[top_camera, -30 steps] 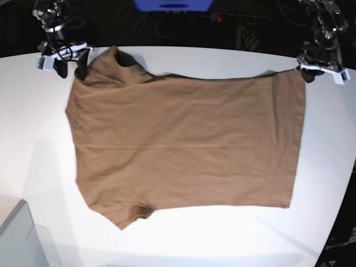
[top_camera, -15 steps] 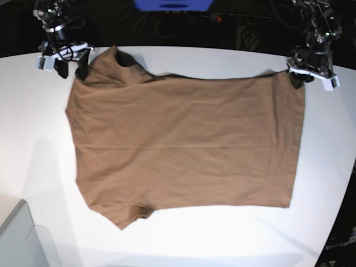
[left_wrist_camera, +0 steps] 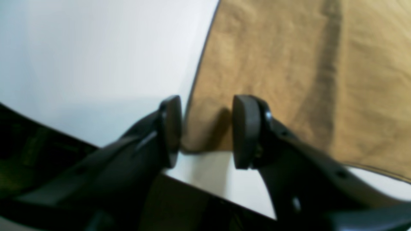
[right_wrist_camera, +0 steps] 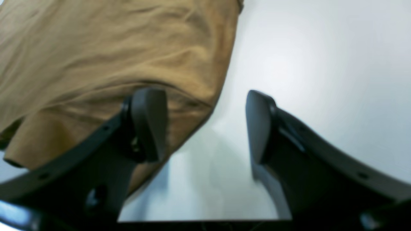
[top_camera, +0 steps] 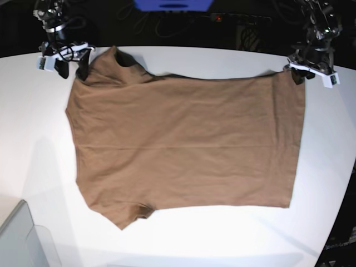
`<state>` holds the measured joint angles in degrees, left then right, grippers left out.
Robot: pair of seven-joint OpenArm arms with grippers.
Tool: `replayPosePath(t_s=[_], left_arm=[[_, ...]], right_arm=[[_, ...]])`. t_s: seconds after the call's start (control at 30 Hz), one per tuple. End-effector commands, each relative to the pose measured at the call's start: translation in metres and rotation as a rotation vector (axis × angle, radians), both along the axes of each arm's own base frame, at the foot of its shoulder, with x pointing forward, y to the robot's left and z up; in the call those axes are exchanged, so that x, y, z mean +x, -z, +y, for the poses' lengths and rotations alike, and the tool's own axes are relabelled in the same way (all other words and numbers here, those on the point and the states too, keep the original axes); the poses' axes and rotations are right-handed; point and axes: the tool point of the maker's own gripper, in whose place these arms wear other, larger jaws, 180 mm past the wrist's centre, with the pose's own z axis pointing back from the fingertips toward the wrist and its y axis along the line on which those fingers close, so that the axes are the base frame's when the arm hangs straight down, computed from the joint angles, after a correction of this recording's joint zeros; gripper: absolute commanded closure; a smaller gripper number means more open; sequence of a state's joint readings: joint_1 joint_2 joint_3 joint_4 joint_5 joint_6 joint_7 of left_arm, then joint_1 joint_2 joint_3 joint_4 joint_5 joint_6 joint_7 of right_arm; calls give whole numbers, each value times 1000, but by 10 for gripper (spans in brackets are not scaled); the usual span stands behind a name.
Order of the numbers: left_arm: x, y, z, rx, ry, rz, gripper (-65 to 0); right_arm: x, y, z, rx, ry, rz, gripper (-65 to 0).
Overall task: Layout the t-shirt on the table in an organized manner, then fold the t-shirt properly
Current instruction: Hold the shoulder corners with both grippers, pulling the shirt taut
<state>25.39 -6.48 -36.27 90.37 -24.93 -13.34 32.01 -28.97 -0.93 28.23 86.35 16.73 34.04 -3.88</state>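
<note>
White table (top_camera: 183, 239); tan t-shirt (top_camera: 183, 144) flat on it; grey bin corner (top_camera: 19, 239).

Behind lies darkness with tangled cables (top_camera: 167, 25) and a blue object (top_camera: 173, 4).

Grey translucent plastic bin corner (top_camera: 22, 239) at the near left edge of the base view. Blue rectangular object (top_camera: 173, 5) at the top centre, partly cut off. Beside it, black power strip with a small red light (top_camera: 218, 18) among dark cables.
</note>
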Motion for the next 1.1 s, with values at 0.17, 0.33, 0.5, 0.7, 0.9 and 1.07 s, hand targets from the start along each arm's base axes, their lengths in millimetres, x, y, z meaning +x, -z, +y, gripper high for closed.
replayPosePath(t_s=[0.17, 0.33, 0.5, 0.7, 0.9, 1.07], left_arm=[[-11, 21, -9, -32, 20, 73, -178], [-17, 30, -11, -50, 9, 95, -175], [-16, 29, -11, -49, 9, 90, -83], [-10, 27, -11, -50, 9, 80, -2], [-11, 27, -11, -50, 9, 81, 0], [-11, 27, -11, -48, 11, 84, 0]], right_arm=[[0, 3, 23, 30, -64, 9, -394], [-2, 5, 29, 54, -43, 11, -392], [-12, 8, 31, 56, -45, 33, -392], [-25, 12, 29, 52, -41, 60, -392], [-25, 13, 32, 59, -45, 62, -390], [-24, 13, 33, 61, -47, 61, -310]])
